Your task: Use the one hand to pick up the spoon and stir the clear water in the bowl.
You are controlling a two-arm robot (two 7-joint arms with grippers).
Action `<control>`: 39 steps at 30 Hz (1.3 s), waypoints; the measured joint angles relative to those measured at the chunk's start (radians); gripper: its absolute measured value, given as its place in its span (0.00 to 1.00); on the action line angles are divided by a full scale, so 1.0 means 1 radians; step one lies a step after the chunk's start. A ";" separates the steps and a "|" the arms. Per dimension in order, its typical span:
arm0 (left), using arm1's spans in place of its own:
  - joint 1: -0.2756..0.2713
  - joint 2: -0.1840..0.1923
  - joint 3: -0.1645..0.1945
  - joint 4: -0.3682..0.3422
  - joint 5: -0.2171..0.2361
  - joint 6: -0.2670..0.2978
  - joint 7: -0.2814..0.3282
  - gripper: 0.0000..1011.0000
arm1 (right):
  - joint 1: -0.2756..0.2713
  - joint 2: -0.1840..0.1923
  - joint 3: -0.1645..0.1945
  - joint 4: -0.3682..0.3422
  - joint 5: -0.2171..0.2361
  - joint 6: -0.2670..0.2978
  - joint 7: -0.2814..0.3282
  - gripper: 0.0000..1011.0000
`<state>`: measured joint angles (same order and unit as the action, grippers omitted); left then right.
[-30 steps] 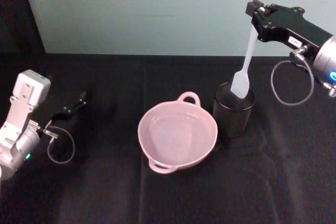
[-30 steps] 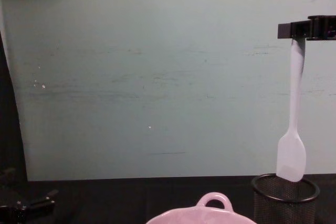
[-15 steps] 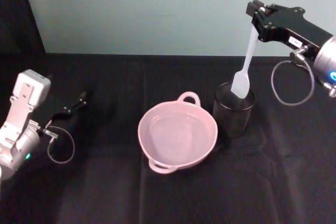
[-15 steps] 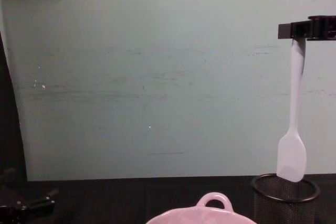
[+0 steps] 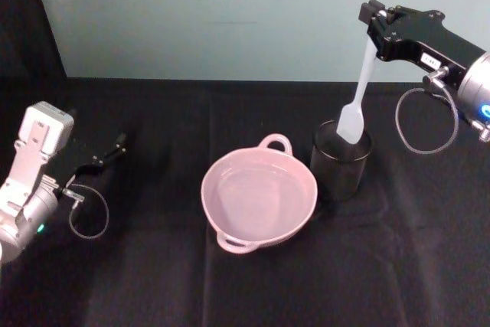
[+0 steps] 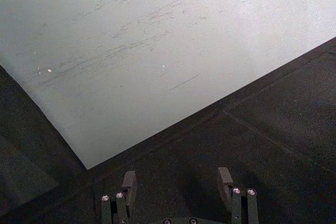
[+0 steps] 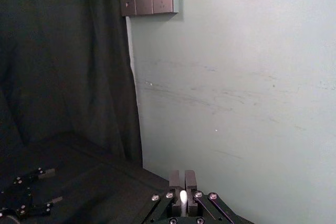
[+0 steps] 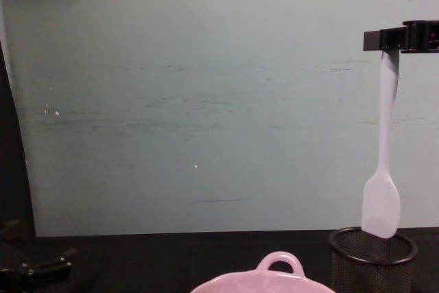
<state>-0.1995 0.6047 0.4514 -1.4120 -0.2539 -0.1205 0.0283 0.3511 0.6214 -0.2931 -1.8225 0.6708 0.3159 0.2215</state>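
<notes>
Head view: fingers (image 5: 374, 14) tight around spoon (image 5: 358, 89)

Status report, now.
Right gripper shut on spoon, held high; spoon head at mesh cup mouth. Left gripper open, parked left. Bowl beside cup, path unobstructed.

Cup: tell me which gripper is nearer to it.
Right. The right gripper hangs above the cup, shut on the spoon, whose head is at the cup's mouth. The left gripper sits open far across the table, beyond the bowl.
</notes>
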 joint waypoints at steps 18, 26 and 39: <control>0.000 0.000 0.000 0.000 0.000 0.000 0.000 1.00 | 0.000 0.000 0.000 0.000 0.000 0.000 0.000 0.06; 0.000 0.000 0.000 0.000 0.000 0.000 0.000 1.00 | 0.000 -0.003 0.000 -0.004 -0.003 0.000 0.001 0.06; 0.000 0.000 0.000 0.000 0.000 0.000 0.000 1.00 | 0.058 -0.094 -0.117 -0.003 -0.043 -0.002 0.061 0.06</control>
<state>-0.1995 0.6047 0.4514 -1.4120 -0.2539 -0.1205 0.0283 0.4087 0.5275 -0.4103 -1.8259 0.6282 0.3134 0.2821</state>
